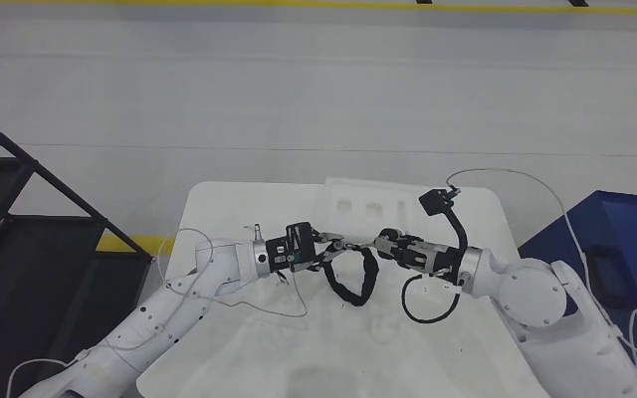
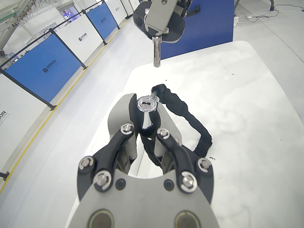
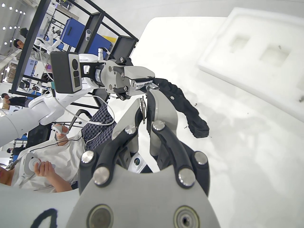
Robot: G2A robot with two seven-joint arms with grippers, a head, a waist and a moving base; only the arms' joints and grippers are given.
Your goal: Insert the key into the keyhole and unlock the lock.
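Note:
My left gripper (image 2: 146, 106) is shut on the lock (image 2: 146, 103), a round silver cylinder with a slot-shaped keyhole facing outward. Its black fabric-covered cable (image 2: 190, 122) hangs in a loop above the white table (image 2: 237, 91). My right gripper (image 3: 145, 106) is shut on the key (image 3: 143, 110), held by its head. In the left wrist view the key's silver blade (image 2: 156, 54) points at the keyhole with a gap between them. In the top view both grippers meet over the table's middle, the left gripper (image 1: 328, 249) facing the right gripper (image 1: 370, 245), the cable (image 1: 353, 284) hanging below.
A white foam tray (image 3: 249, 55) with square recesses lies at the table's far side. A black metal rack (image 1: 50, 249) stands off the table's left edge and a blue cabinet (image 1: 597, 239) off its right. Loose cables (image 1: 428, 303) trail near the right arm.

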